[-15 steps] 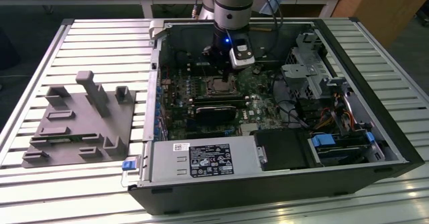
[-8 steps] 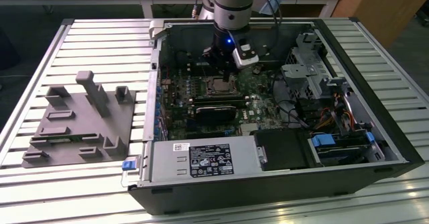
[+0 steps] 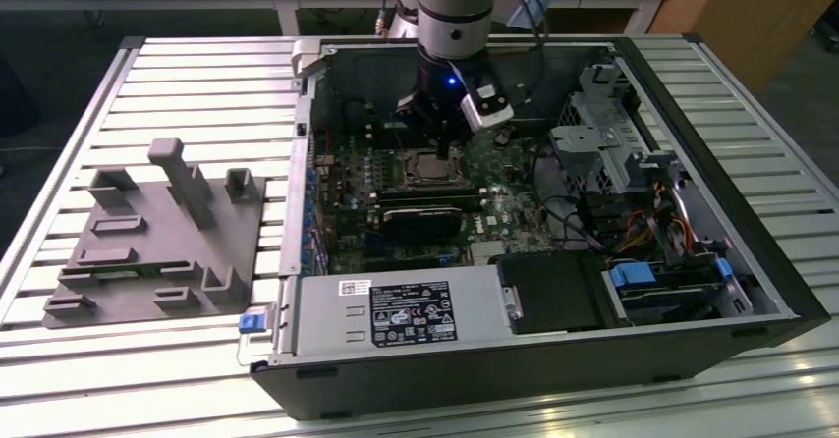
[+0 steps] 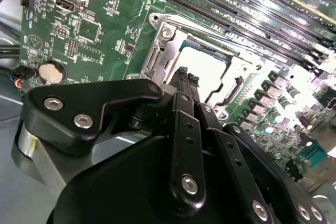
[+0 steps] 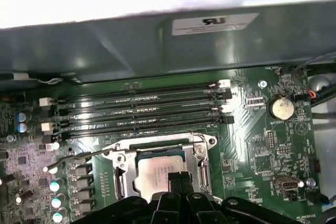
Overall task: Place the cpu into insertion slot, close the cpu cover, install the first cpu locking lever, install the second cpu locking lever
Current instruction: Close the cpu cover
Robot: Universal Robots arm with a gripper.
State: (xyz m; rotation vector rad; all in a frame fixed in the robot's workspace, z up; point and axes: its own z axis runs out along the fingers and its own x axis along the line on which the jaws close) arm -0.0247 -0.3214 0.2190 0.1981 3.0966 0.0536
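Note:
The cpu (image 5: 155, 174) lies flat in the insertion slot (image 5: 119, 178), its pale metallic face showing through the window of the cpu cover (image 5: 202, 169). The silvery cover frame lies down around the chip in both wrist views, cpu (image 4: 205, 66), cover (image 4: 157, 59). My gripper (image 5: 180, 178) hangs just above the chip's edge with its black fingers pressed together and nothing between them; gripper (image 4: 187, 75). In the exterior view the gripper (image 3: 427, 143) stands over the socket (image 3: 427, 169) inside the open computer case. A thin wire lever (image 5: 76, 157) sticks out sideways from one socket corner.
Several long black memory slots (image 5: 136, 111) run beside the socket. A black graphics card (image 3: 422, 217) sits on the near side of it. The case wall (image 5: 157, 45), drive cage (image 3: 596, 143) and cables hem in the board. A grey fixture (image 3: 151, 237) rests on the slatted table at the exterior view's left.

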